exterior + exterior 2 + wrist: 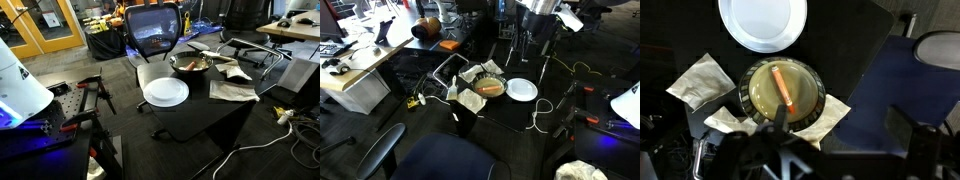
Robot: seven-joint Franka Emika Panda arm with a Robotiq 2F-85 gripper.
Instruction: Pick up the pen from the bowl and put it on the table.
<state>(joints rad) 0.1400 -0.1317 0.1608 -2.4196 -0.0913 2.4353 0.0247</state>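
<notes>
Pen (785, 90) is in the bowl (812, 100), lying diagonally across the olive-brown inside, not lifted. It reads orange-red in the wrist view and is visible in both exterior views.

Claw (800, 150) hangs above the bowl, well clear of the pen. It shows only as dark, blurred shapes along the bottom of the wrist view, but it's spread wide. Nothing visible in it.

The bowl (190, 65) (490, 87) sits on the black tabletop (845, 45) near the white plate (762, 22), a strip of tabletop between them. Plate (165, 92) (522, 90) shows in both exterior views.

Crumpled papers (700, 80) lie just beside the bowl on both sides; some look tucked under its rim.

An office chair (155, 30) with a mesh back stands behind the tabletop.
</notes>
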